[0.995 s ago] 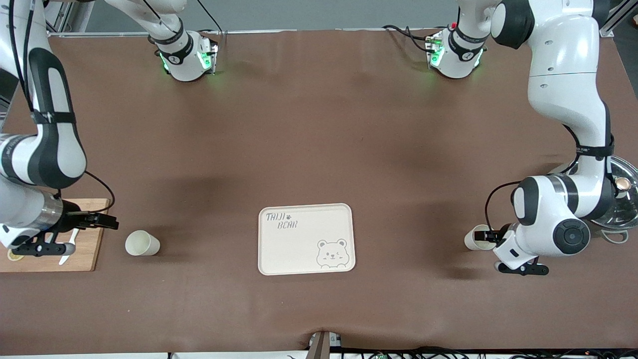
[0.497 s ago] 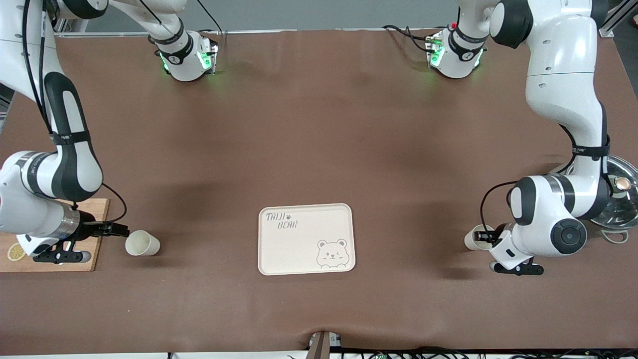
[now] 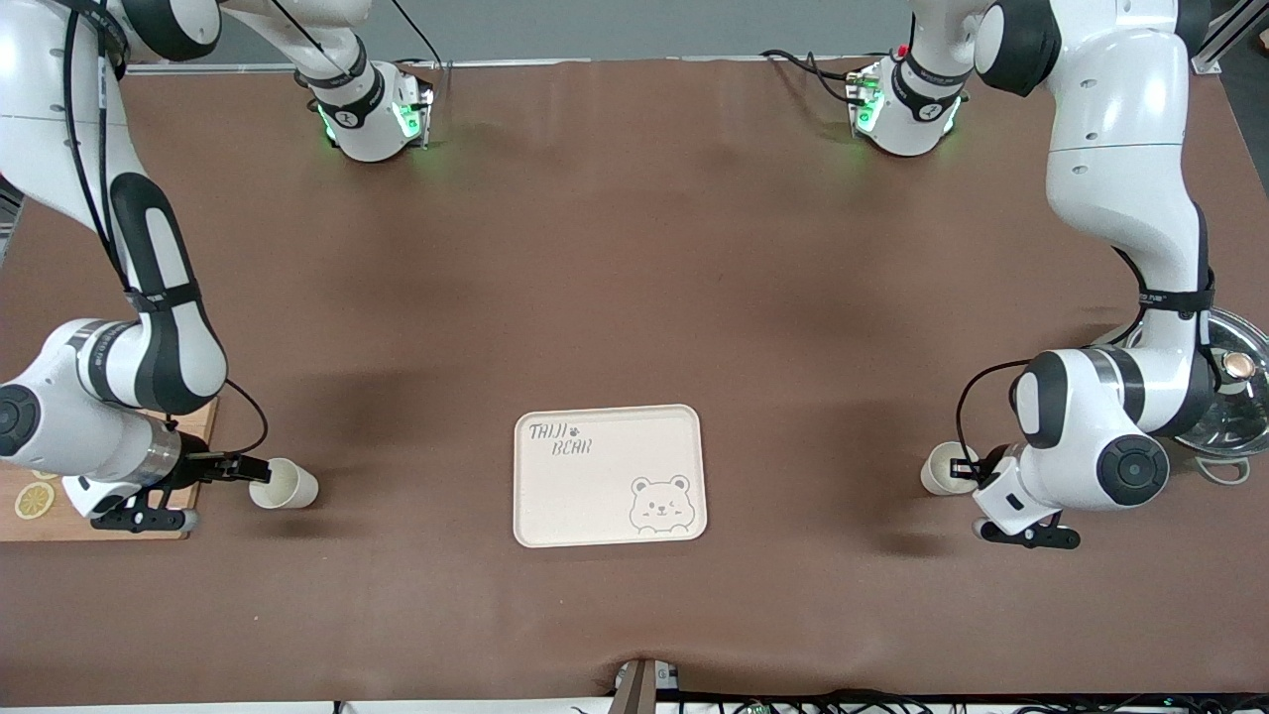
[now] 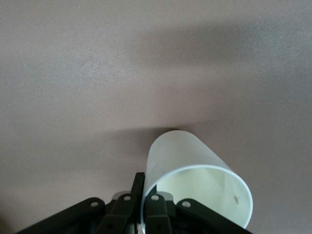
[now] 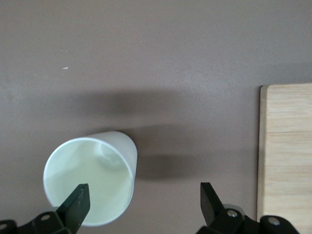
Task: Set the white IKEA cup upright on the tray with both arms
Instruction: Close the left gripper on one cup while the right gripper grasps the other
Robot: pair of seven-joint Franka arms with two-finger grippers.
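The cream bear tray point(image 3: 595, 496) lies mid-table, near the front camera. Two white cups lie on their sides on the table. One cup point(image 3: 285, 485) is toward the right arm's end. My right gripper point(image 3: 250, 468) is open at its mouth. In the right wrist view one finger point(image 5: 77, 203) is in front of the cup's mouth point(image 5: 90, 183) and the cup's wall stands between the jaws of the gripper point(image 5: 144, 201). The other cup point(image 3: 939, 468) is toward the left arm's end. My left gripper point(image 3: 964, 466) is shut on its rim point(image 4: 195, 170), one finger inside and one outside point(image 4: 145, 189).
A bamboo cutting board point(image 3: 40, 501) with lemon slices lies at the right arm's end, under that arm; it also shows in the right wrist view point(image 5: 287, 156). A metal pot lid point(image 3: 1239, 392) lies at the left arm's end.
My right gripper has moved off the cutting board to the mouth of its cup. My left gripper and its cup have stayed almost in place.
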